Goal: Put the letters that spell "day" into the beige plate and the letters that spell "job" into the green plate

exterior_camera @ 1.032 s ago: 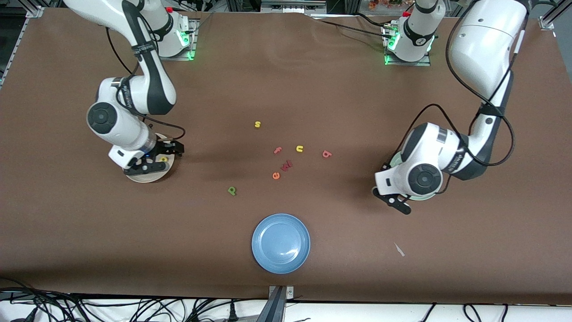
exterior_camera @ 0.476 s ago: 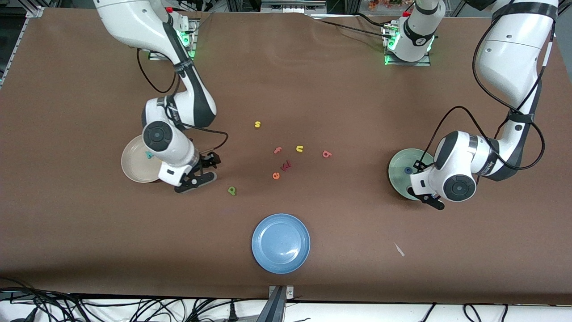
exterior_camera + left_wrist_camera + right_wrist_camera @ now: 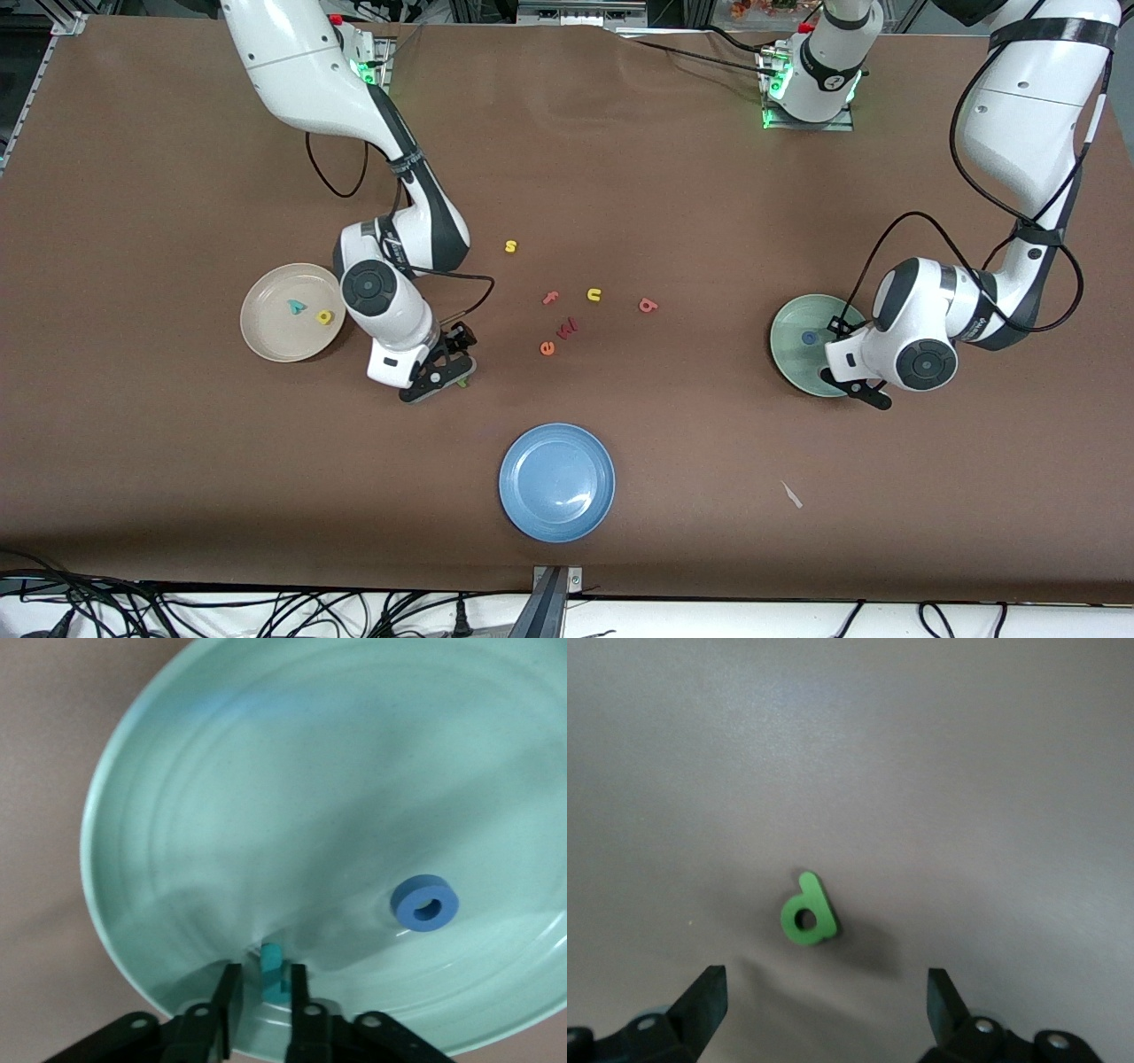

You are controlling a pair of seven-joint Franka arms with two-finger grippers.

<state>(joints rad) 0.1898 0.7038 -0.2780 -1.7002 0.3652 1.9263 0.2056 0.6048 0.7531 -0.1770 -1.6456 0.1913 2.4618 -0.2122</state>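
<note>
I see my right gripper (image 3: 824,992) low over the green d (image 3: 805,911) on the worktop (image 3: 709,195) with fingers spread wide, while my left gripper (image 3: 263,1001) sits over the green plate (image 3: 266,771), fingers narrowly parted around the teal j (image 3: 271,970) near the blue o (image 3: 427,903).

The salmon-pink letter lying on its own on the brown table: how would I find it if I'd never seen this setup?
Start at the green plate toward the left arm's end of the table, then look toward the loose letters in the middle. The salmon-pink b is the one closest to that plate, beside the yellow u. It lies apart from the others, and its rounded loop sets it apart from the thin pink f.
</note>
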